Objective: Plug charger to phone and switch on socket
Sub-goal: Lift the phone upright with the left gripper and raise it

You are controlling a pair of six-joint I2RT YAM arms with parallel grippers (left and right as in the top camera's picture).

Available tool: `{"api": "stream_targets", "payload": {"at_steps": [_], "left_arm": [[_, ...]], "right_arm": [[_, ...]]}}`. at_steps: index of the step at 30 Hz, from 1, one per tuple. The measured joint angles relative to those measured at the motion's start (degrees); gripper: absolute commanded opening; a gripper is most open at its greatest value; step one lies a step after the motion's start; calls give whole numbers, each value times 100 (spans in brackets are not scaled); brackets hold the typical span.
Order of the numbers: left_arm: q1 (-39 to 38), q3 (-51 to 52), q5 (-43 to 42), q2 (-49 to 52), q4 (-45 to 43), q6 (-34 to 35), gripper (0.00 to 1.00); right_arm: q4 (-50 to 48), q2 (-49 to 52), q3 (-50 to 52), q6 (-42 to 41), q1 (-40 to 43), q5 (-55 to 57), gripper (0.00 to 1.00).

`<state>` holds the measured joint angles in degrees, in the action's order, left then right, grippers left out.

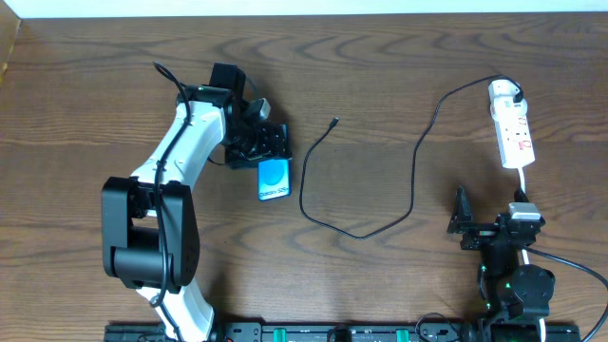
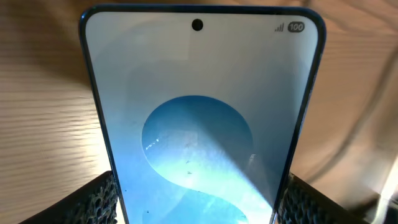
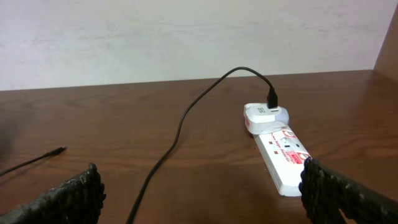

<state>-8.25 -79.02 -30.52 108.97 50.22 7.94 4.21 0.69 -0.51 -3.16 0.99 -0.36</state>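
Observation:
The phone [image 1: 273, 179] lies left of centre with its blue screen up, and it fills the left wrist view [image 2: 199, 124]. My left gripper [image 1: 258, 144] is shut on its upper end, a meshed pad [image 2: 96, 202] pressed against each long edge. The charger [image 1: 414, 166] runs as a thin black cable from a white adapter [image 1: 503, 92] in the socket [image 1: 513, 133] at the far right. It loops across the table to its free plug tip [image 1: 334, 122], right of the phone. My right gripper [image 1: 494, 211] stands open just short of the socket [image 3: 280, 152], with nothing between its fingers.
The socket's white cord [image 1: 523, 185] runs from its near end toward the right arm's base. The cable loop [image 1: 361, 233] lies across the middle of the table. A light wall [image 3: 186, 37] rises behind the table's far edge.

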Motion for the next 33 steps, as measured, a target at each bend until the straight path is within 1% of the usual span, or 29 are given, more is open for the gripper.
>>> {"api": "stream_targets", "payload": {"at_steps": [9,23,30,33], "left_arm": [[-2,0,-1408,0,-9,2,74],[-2,0,-4291,0,-459,24,74],[0,0,-5189,0,-461,24,74],[0,0,-5388,0,-431,26,74]], "right_arm": [[-2,0,0,-2,0,0,99],[0,0,0,0,0,0,99],[-2,0,0,0,0,0,99],[-2,0,0,0,0,0,99]]}}
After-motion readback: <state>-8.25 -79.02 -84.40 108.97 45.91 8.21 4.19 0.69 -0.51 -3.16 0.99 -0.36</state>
